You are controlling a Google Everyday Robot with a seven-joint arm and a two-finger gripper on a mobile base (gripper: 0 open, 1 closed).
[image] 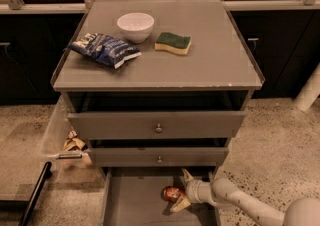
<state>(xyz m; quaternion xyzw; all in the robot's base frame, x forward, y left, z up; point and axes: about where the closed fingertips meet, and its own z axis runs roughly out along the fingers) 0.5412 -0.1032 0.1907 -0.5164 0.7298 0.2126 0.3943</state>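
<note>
Gripper [179,191] in bottom drawer [134,201], beside round reddish object [170,193]

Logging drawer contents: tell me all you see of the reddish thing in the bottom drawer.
The reddish thing is small, rounded and glossy, red-brown. It lies in the open bottom drawer, right of middle, just past the tips of the spread fingers of the gripper, which reaches in from the right. Contact cannot be told.

Kitchen-like room: dark cabinets [30,60], speckled floor [280,135], bowl [135,26] and sponge [173,43] on a drawer unit [220,67]. The gripper [181,190] is in its bottom drawer [132,197].
</note>
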